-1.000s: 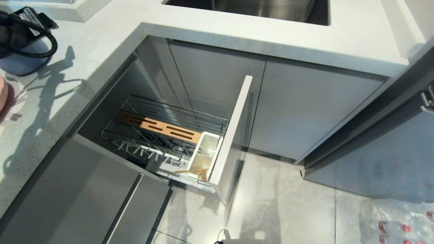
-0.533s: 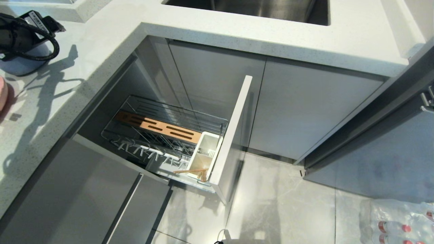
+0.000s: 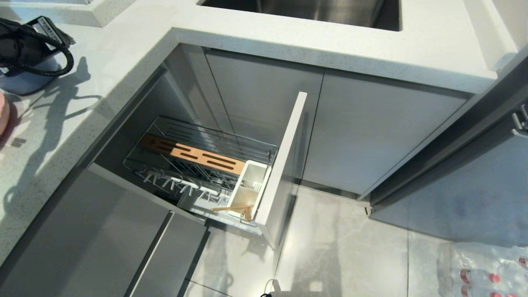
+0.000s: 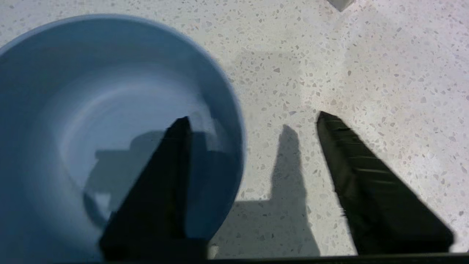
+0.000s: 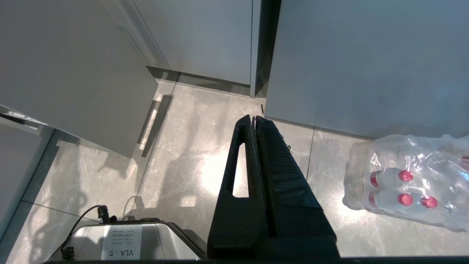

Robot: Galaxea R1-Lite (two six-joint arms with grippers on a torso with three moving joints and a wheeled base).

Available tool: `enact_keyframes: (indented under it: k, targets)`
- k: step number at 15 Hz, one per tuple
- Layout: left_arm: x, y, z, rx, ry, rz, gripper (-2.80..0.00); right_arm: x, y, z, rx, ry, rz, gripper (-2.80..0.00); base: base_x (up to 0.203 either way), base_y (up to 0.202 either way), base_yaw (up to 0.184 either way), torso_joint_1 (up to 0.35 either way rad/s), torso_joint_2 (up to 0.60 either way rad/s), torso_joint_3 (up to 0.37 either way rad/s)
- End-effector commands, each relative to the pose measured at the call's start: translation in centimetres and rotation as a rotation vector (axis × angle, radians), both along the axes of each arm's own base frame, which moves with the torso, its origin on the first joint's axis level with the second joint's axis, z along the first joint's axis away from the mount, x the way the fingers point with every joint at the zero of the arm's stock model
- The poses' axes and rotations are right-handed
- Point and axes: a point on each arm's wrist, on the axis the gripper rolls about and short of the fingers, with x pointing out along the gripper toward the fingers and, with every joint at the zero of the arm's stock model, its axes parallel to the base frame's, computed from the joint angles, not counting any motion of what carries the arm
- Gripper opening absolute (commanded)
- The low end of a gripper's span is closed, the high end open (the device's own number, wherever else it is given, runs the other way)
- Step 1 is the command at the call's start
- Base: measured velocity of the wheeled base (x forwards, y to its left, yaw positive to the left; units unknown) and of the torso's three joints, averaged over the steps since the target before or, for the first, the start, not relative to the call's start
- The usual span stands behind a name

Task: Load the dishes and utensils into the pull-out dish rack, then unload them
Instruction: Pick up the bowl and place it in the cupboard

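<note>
My left gripper (image 4: 253, 116) hangs open over the speckled counter and straddles the rim of the blue-grey bowl (image 4: 91, 91). One finger is inside the bowl and the other is outside, with neither pad on the rim. In the head view the left arm (image 3: 24, 45) covers most of that bowl (image 3: 20, 84) at the far left. The pull-out dish rack (image 3: 284, 165) stands pulled out, with its wire basket (image 3: 214, 138) and wooden insert (image 3: 194, 154) bare. The wooden chopsticks (image 3: 231, 208) lie in its white cutlery holder (image 3: 251, 183). My right gripper (image 5: 254, 117) is shut and empty, parked above the floor.
The edge of a pink dish (image 3: 2, 113) shows at the counter's left border. A sink (image 3: 305, 10) sits at the back. Grey cabinet doors (image 3: 363, 132) flank the rack. A pack of water bottles (image 5: 406, 183) lies on the tiled floor at the right.
The left wrist has shifted slightly over the bowl on the counter. The rack, the chopsticks and the right arm have not moved.
</note>
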Motion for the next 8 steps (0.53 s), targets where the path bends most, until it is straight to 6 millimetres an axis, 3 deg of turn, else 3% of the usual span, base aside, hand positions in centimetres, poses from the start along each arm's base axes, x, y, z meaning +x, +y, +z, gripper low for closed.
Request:
enact_keyframes:
  k: [1,8]
  targets:
    - [-0.1,0.03,-0.01,-0.002,0.001,0.002,-2.8,0.01,0.0,0.01,0.0,0.0,0.0,-2.8,0.0,0.0,0.0,0.0,0.0,0.0]
    - [-0.73,-0.08,0.27,0.001,-0.008,0.002,-2.8,0.01,0.0,0.01,0.001,0.001,0.0,-2.8,0.0,0.0,0.0,0.0,0.0,0.0]
